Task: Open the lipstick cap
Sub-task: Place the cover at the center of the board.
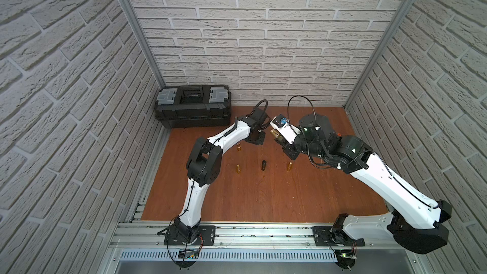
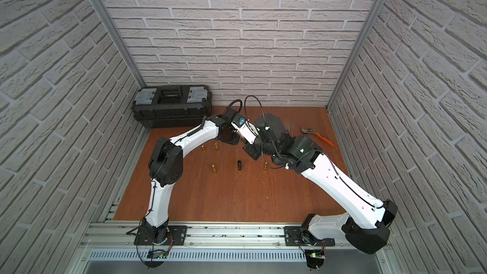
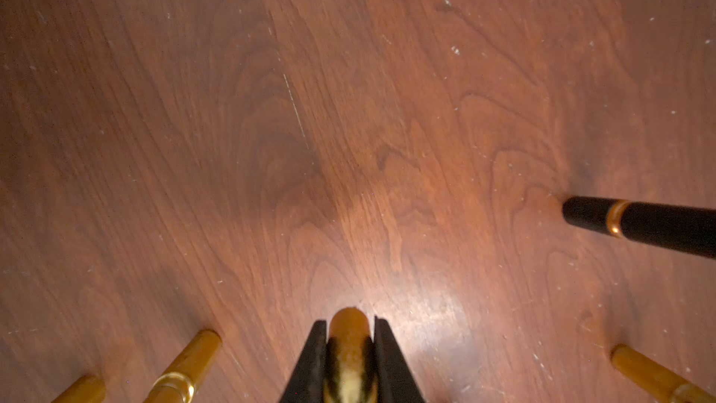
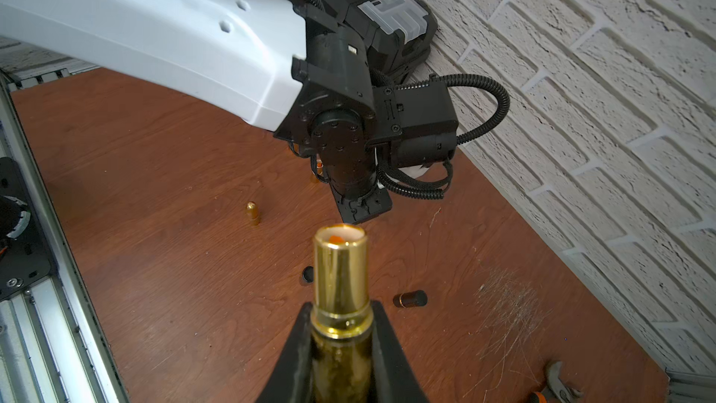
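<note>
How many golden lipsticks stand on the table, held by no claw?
4 golden lipsticks in a top view: two beside the left arm, one in front of them, one beside the right arm. Arms may hide more.

Both top views look steeply down from high at the front, sharing nearly the whole table [image 1: 263,201]. The left wrist camera, behind the left gripper [image 3: 350,321], faces down, close above the table. The right wrist camera, behind the right gripper [image 4: 341,305], looks across at the left arm [image 4: 155,40] and toolbox [image 4: 395,21], also in both top views.
</note>
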Tool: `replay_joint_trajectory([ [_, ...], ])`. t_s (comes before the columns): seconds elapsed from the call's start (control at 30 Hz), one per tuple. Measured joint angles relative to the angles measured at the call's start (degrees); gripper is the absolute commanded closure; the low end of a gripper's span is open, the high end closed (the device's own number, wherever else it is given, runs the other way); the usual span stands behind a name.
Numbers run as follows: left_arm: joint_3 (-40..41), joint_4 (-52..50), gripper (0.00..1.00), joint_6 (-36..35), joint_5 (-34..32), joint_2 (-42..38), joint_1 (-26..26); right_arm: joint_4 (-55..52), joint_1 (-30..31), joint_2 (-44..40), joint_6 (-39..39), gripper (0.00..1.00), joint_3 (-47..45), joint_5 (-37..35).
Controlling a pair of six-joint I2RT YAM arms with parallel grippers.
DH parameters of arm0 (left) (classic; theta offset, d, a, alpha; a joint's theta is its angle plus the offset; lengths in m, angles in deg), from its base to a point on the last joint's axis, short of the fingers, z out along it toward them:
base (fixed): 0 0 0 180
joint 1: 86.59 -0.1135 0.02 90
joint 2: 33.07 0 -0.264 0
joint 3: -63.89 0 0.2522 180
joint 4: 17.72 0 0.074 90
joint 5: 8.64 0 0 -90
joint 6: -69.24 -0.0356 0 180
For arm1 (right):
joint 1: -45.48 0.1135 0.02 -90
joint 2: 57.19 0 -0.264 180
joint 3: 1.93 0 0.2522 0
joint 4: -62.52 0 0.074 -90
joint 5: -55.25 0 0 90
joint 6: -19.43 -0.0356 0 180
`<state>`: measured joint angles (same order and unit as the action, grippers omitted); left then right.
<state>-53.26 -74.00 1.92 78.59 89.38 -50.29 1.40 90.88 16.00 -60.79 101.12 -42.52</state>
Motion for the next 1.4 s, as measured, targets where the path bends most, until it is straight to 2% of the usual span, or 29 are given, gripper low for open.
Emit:
replay_joint_trajectory([
  [0.63,5.5,5.2,1.0,-0.1,-0.2,2.6,-0.3,0.0,0.0,2.4,-0.2,0.95,0.0,-0.1],
  [0.8,5.9,5.4,0.8,0.0,0.0,2.7,-0.3,0.0,0.0,2.5,-0.2,0.95,0.0,-0.2],
  [0.97,6.0,5.2,0.66,0.1,0.0,2.7,-0.3,0.0,0.0,2.5,-0.2,0.95,0.0,-0.2],
  [1.27,4.3,3.3,0.56,0.0,0.1,2.6,-0.4,0.4,0.0,2.7,-0.1,0.95,0.0,-0.1],
  [1.4,3.1,1.7,0.53,1.0,2.9,1.3,-1.4,0.7,0.0,2.7,-0.1,0.95,-0.1,-0.1],
])
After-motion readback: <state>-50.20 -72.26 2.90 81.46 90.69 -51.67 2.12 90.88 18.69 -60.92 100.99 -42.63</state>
